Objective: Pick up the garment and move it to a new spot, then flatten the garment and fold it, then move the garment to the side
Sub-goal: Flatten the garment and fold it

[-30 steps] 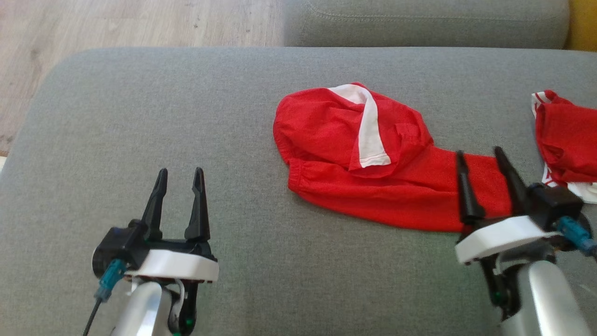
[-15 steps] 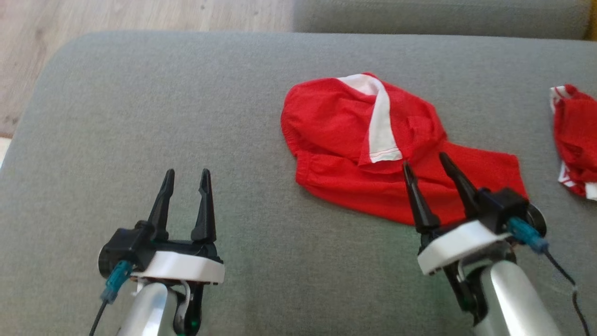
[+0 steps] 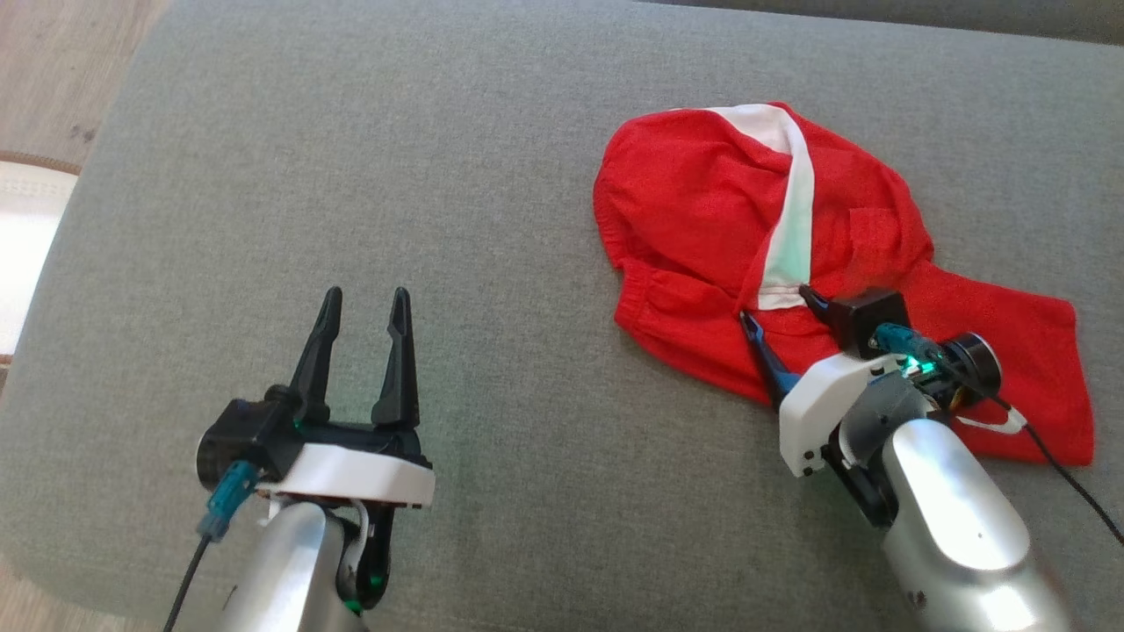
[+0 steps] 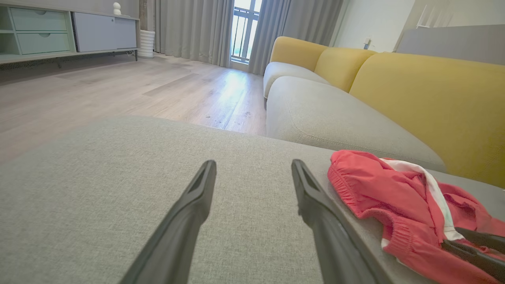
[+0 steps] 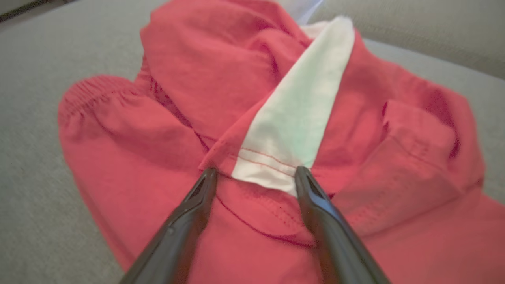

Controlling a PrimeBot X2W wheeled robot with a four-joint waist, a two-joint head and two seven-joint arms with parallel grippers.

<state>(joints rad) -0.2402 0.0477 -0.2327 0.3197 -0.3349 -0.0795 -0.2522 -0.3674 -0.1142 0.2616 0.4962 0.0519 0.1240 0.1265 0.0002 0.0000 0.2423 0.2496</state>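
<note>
The garment point(image 3: 702, 202) is a pair of red shorts with a white side stripe point(image 3: 795, 202), lying crumpled on the grey cushion point(image 3: 439, 175) at the right. My right gripper point(image 3: 774, 307) is open and low over the garment's near part, its fingertips either side of the stripe's hemmed end. In the right wrist view the right gripper point(image 5: 255, 171) straddles that white hem point(image 5: 268, 173) on the garment point(image 5: 177, 59). My left gripper point(image 3: 367, 297) stands open over bare cushion, well left of the garment. The left wrist view has the left gripper point(image 4: 253, 163) with the garment point(image 4: 375, 189) to its right.
Wooden floor point(image 3: 53, 70) and a white rug point(image 3: 26, 228) lie beyond the cushion's left edge. A second grey seat point(image 4: 315, 110) with yellow backrests point(image 4: 426, 98) stands behind, and a low cabinet point(image 4: 39, 31) sits across the room. Bare cushion stretches left of the garment.
The head camera has tipped down and turned. My right gripper has moved left and forward across the garment to the white stripe's hem. The left gripper has kept its place.
</note>
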